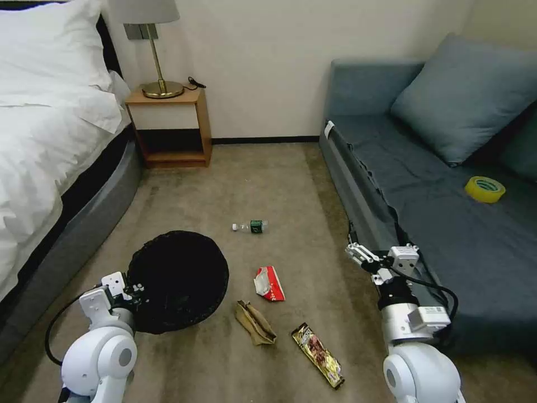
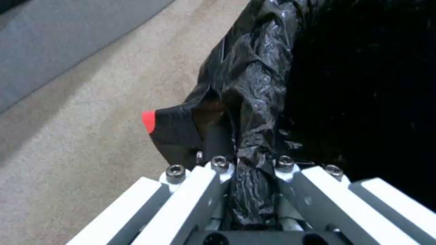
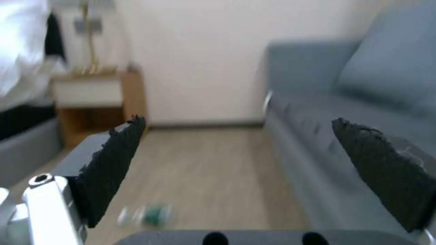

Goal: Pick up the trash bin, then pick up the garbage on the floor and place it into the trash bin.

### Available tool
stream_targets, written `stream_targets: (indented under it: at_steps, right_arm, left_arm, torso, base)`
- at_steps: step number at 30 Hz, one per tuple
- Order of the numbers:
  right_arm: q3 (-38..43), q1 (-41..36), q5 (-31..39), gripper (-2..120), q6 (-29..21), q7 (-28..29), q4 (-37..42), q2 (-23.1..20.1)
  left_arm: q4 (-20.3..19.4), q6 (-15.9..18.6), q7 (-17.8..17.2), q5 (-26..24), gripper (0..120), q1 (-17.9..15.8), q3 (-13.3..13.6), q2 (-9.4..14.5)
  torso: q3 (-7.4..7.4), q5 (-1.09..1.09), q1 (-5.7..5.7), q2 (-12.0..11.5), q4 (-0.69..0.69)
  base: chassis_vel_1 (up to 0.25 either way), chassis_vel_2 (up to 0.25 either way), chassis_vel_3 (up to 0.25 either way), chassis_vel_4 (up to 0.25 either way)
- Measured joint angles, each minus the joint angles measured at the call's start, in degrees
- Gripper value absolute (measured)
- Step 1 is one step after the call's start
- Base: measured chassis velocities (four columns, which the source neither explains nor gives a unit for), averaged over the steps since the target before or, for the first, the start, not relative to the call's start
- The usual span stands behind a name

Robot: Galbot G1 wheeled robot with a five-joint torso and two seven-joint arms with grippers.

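The trash bin (image 1: 178,281), a round bin lined with a crinkly black plastic bag (image 2: 254,85), stands on the carpet (image 1: 263,184) at the robot's left front, close to the grey base of the bed (image 1: 50,145). The left claw (image 1: 133,291) is clamped on the left rim of the bin; in the left wrist view the bag is bunched between its fingers (image 2: 182,132), one of them black with a red tip.

To the right of the bin, 4 pieces of garbage lie on the carpet, apart from one another. The small clear bottle with a green label (image 1: 251,226) lies on its side farthest from the robot, beyond the bin; it also appears blurred in the right wrist view (image 3: 145,214). Nearer, a red-and-white packet (image 1: 269,284) lies just right of the bin. A crumpled tan paper (image 1: 255,323) is nearer again, and a dark brown-gold snack wrapper (image 1: 318,355) lies closest to the robot.

The right claw (image 1: 358,254) hangs above the carpet beside the front edge of the grey-blue sofa (image 1: 425,212), its dark-padded fingers (image 3: 113,163) spread wide with nothing between them. A yellow tape roll (image 1: 485,188) sits on the sofa seat near a cushion (image 1: 470,95). A wooden nightstand (image 1: 170,129) with a brass lamp (image 1: 154,50) stands against the far wall.
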Motion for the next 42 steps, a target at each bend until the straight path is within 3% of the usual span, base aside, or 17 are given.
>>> stream_targets:
  at_steps: [2, 6, 7, 10, 12, 18, 22, 24, 28, 29, 37, 42]
  right_arm:
    - [-1.3, 0.3, 2.1, 100, -1.3, 1.1, -0.5, -1.7]
    - [-12.1, 2.7, 21.5, 100, -7.3, 11.2, -2.4, -17.5]
    - [-12.1, 2.7, 21.5, 100, -7.3, 11.2, -2.4, -17.5]
    - [-19.0, 4.9, 26.7, 100, -5.1, 16.9, -5.6, -25.7]
    - [-20.4, 5.5, 26.4, 100, -3.3, 17.3, -6.9, -28.2]
    - [-20.2, 5.9, 24.4, 100, -3.4, 16.3, -7.8, -29.9]
    - [-20.4, 5.3, 26.8, 100, -10.8, 10.8, -7.3, -30.8]
    - [-20.4, 5.3, 27.0, 100, -11.1, 10.7, -7.3, -30.9]
    - [-20.3, 6.8, 32.4, 100, -21.3, 2.3, -7.6, -32.8]
    - [-20.3, 6.8, 32.4, 100, -21.3, 2.3, -7.6, -32.8]
    - [-23.4, 15.2, 25.2, 100, -32.4, -11.3, -14.7, -34.8]
    - [-26.0, 19.0, 22.7, 100, -33.8, -15.1, -18.1, -33.7]
  left_arm:
    - [-0.1, 0.0, 0.1, 0.0, 3, 0.0, -0.2, 0.0]
    - [-0.4, -0.4, 0.5, 0.1, 3, 0.1, -0.7, -0.3]
    - [-0.4, -0.4, 0.5, 0.1, 3, 0.1, -0.7, -0.3]
    - [0.1, -0.7, 0.9, 0.1, 3, 0.1, -0.7, -0.6]
    - [0.5, -1.0, 1.1, 0.1, 3, 0.1, -0.9, -0.7]
    - [1.5, -1.7, 1.6, 0.4, 3, 0.2, -1.1, -1.0]
    - [1.5, -1.8, 1.7, 0.6, 3, 0.1, -1.0, -1.1]
    - [1.5, -1.8, 1.7, 0.6, 3, 0.1, -1.0, -1.2]
    - [1.4, -2.1, 2.1, 1.4, 3, 0.3, -0.3, -2.0]
    - [1.4, -2.1, 2.1, 1.4, 3, 0.3, -0.3, -2.0]
    - [1.6, -2.5, 2.3, 2.4, 3, 0.8, -0.1, -2.8]
    - [2.0, -2.7, 2.4, 2.7, 3, 0.9, -0.2, -2.9]
  torso:
    - [0.0, 0.0, 0.0, 0.0, 0.0]
    - [0.0, 0.0, 0.0, 0.0, 0.02]
    - [0.0, 0.0, 0.0, 0.0, 0.02]
    - [0.0, 0.02, 0.0, 0.0, 0.01]
    - [0.0, 0.01, 0.0, 0.0, 0.01]
    - [0.0, 0.0, 0.0, 0.0, 0.01]
    - [0.0, 0.01, 0.0, 0.0, 0.0]
    - [0.0, 0.01, 0.0, 0.0, 0.0]
    - [0.0, 0.0, 0.0, 0.0, 0.01]
    - [0.0, 0.0, 0.0, 0.0, 0.01]
    - [0.0, -0.01, 0.0, 0.0, 0.0]
    - [0.01, 0.01, 0.0, 0.0, 0.01]
  base:
    - [0.0, 0.0, 0.0, 0.0]
    - [0.0, 0.0, 0.0, 0.0]
    - [0.0, 0.0, 0.0, 0.0]
    - [0.0, 0.0, 0.0, 0.0]
    - [0.0, 0.0, 0.0, 0.0]
    - [0.0, 0.0, 0.0, 0.0]
    - [0.0, 0.0, 0.0, 0.0]
    - [0.0, 0.0, 0.0, 0.0]
    - [0.0, 0.0, 0.0, 0.0]
    - [0.0, 0.0, 0.0, 0.0]
    - [0.0, 0.0, 0.0, 0.0]
    - [0.0, 0.0, 0.0, 0.0]
